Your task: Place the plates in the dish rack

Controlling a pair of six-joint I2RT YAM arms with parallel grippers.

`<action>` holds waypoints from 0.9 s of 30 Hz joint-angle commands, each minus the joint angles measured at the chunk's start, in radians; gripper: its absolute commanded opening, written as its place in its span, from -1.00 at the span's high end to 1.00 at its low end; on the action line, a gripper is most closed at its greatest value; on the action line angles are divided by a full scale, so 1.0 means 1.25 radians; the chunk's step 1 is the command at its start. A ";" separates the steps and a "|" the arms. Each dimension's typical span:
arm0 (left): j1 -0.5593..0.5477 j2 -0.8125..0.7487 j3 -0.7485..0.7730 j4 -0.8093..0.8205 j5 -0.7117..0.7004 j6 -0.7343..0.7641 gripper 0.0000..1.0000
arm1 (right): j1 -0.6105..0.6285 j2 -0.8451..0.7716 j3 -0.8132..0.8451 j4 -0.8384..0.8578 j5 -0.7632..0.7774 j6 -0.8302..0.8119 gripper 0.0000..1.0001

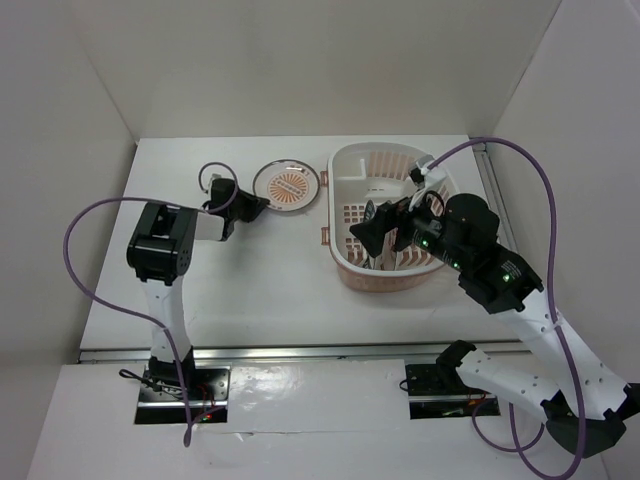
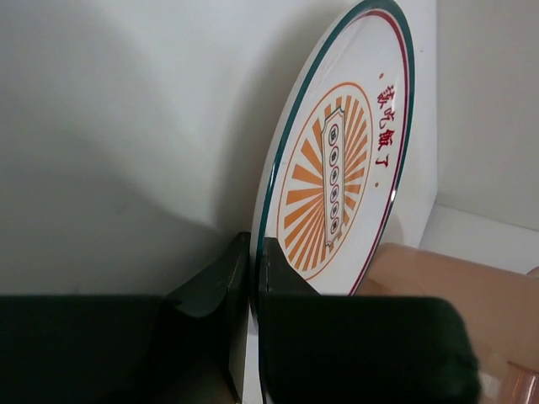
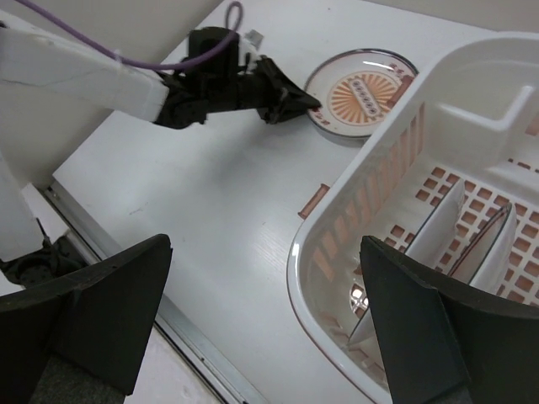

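White tabletop [image 1: 260,290] beneath dish rack [image 1: 372,281]; pale walls [image 1: 300,60]

Three plates are showing in all: one sunburst plate [image 1: 291,186] is sitting on the bench [image 1: 250,290] at eleven o'clock; a first upright plate [image 3: 438,227] and a second upright plate [image 3: 497,244] are standing inside the one dish rack [image 1: 345,165] at one o'clock; two arms are reaching in, carrying one left claw [image 1: 262,205] and one right claw [image 3: 265,278]; two purple cables are trailing, a left cable [image 1: 80,215] and a right cable [image 1: 545,190].
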 commanded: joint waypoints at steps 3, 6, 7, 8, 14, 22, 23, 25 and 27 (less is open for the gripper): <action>0.025 -0.284 -0.195 -0.132 -0.139 0.060 1.00 | 0.007 -0.008 -0.026 0.052 0.033 -0.010 -1.00; 0.017 -0.538 -0.315 -0.163 -0.190 0.122 1.00 | 0.014 0.011 -0.036 0.100 0.014 -0.017 -1.00; 0.017 -0.599 -0.334 -0.179 -0.190 0.161 1.00 | 0.014 0.011 -0.036 0.125 -0.007 -0.024 -1.00; 0.017 -0.659 -0.371 -0.216 -0.197 0.178 1.00 | 0.014 0.022 -0.036 0.141 -0.021 -0.024 -1.00; -0.011 -1.094 -0.495 -0.324 -0.152 0.263 1.00 | 0.014 0.106 0.007 0.234 -0.142 -0.065 -1.00; -0.011 -1.400 -0.505 -0.355 0.045 0.329 1.00 | -0.013 0.251 0.081 0.280 -0.279 -0.071 -1.00; -0.011 -1.400 -0.491 -0.355 0.083 0.329 1.00 | -0.013 0.258 0.081 0.297 -0.294 -0.059 -1.00; -0.011 -1.400 -0.484 -0.342 0.115 0.329 1.00 | -0.013 0.269 0.071 0.306 -0.304 -0.048 -0.97; -0.011 -1.409 -0.494 -0.311 0.159 0.305 1.00 | -0.013 0.278 0.061 0.327 -0.311 -0.040 -0.97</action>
